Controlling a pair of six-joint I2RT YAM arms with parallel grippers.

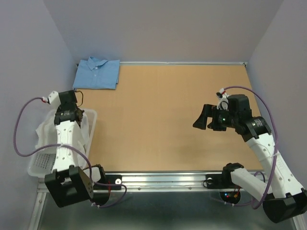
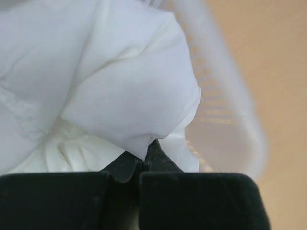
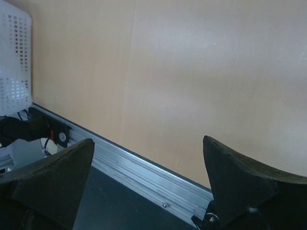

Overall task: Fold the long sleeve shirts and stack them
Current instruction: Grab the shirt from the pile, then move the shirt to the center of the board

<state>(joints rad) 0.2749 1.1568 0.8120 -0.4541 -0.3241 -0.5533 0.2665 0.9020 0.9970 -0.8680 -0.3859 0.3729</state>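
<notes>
white shirt [image 2: 120, 81] cut off at the edges; basket [image 2: 218, 96] blurred

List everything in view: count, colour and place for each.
blue shirt: one, light blue, folded, at the table's far left corner.
white shirt: one, white, bunched in the basket, a fold pinched by the left claw.
basket: one, white plastic mesh, at the near left beside the left arm.
table: one, tan.
rail: one, silver, along the table's near edge.
cables: two, purple, one looped at each arm.
left claw: one, black, shut on the white shirt over the basket.
right claw: one, black, open, above the table's right side, holding nothing.
</notes>
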